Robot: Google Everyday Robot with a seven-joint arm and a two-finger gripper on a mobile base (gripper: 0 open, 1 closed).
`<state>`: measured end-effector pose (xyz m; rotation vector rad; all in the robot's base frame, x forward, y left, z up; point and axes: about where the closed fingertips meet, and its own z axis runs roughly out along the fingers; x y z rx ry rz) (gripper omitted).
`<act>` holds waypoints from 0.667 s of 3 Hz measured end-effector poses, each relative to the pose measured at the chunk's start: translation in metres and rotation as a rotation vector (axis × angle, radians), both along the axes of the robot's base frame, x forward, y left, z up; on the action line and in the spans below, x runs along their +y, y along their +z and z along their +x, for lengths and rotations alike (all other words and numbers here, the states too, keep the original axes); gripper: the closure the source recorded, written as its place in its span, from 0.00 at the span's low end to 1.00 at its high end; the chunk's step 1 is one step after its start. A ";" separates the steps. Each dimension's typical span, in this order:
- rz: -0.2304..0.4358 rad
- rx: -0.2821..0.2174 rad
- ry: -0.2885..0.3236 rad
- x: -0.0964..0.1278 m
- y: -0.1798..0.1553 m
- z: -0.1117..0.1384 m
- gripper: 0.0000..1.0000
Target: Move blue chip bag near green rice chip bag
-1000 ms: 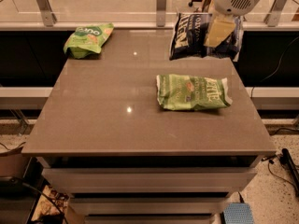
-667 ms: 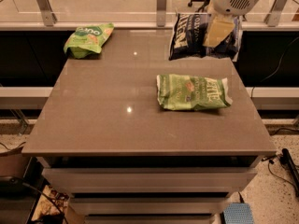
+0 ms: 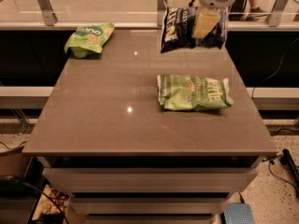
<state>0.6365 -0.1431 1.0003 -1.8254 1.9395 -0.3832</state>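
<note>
The blue chip bag (image 3: 180, 29) is dark navy with white lettering. It hangs upright at the table's far right edge. My gripper (image 3: 205, 23) comes down from the top of the view and is shut on the bag's right half, with one yellowish finger (image 3: 204, 22) lying across its front. The green rice chip bag (image 3: 88, 38) is small and bright green. It lies at the far left corner of the brown table (image 3: 107, 125), well to the left of the blue bag.
A larger pale green Kettle bag (image 3: 194, 93) lies flat at the middle right of the table. A metal railing with posts (image 3: 44, 3) runs behind the table. Drawers (image 3: 149, 178) sit under the front edge. Cables lie on the floor at the right.
My gripper and the blue chip bag have shifted a little to the left along the far edge. The two green bags have not moved.
</note>
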 end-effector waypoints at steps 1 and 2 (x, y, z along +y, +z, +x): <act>-0.013 -0.042 0.020 0.014 0.003 0.021 1.00; -0.005 -0.079 0.066 0.038 0.001 0.038 1.00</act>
